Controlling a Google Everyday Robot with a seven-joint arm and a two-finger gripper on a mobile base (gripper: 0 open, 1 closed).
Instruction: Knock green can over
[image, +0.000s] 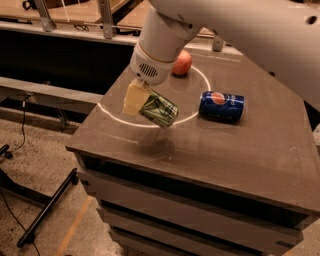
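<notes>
The green can (160, 110) is tilted on its side in the air, a little above the dark table (240, 155), and its shadow lies on the tabletop below it. My gripper (144, 104) is shut on the can near the table's front left, with a pale yellow finger (132, 99) against the can's left end. The white wrist (156, 55) reaches down from the upper right. The other finger is hidden behind the can.
A blue Pepsi can (221, 105) lies on its side to the right of the gripper. A red-orange fruit (182, 63) sits at the back, inside a white circle (115, 116) drawn on the table. The table's left and front edges are close. A black stand (45, 210) lies on the floor at left.
</notes>
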